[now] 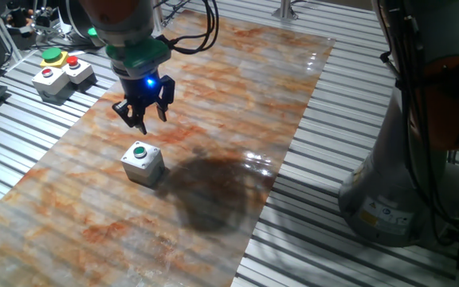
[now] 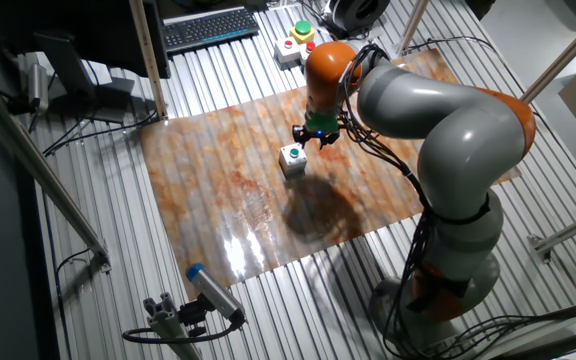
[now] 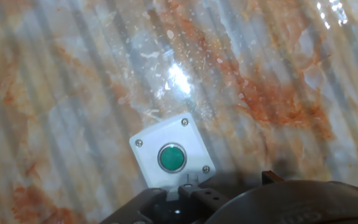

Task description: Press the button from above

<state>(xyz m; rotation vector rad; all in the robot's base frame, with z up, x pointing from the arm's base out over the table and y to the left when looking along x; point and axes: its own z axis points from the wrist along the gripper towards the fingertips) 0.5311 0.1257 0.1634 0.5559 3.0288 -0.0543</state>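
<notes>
A small grey box (image 1: 143, 165) with a round green button (image 1: 139, 151) on top stands on the marbled orange table top (image 1: 237, 104). My gripper (image 1: 143, 119) hangs above the table, a little beyond the box and higher than it. The other fixed view shows the box (image 2: 291, 159) just left of and below the gripper (image 2: 315, 138). In the hand view the button (image 3: 171, 157) lies near the lower middle, just ahead of the fingertips (image 3: 166, 198) at the bottom edge. There the two fingertips are part open, holding nothing.
Three more control boxes, two with red buttons and one with a green button, stand off the top at the far left; they also show in the other fixed view (image 2: 298, 42). A keyboard (image 2: 211, 27) lies to the left of them. The arm's grey base (image 1: 397, 175) stands to the right.
</notes>
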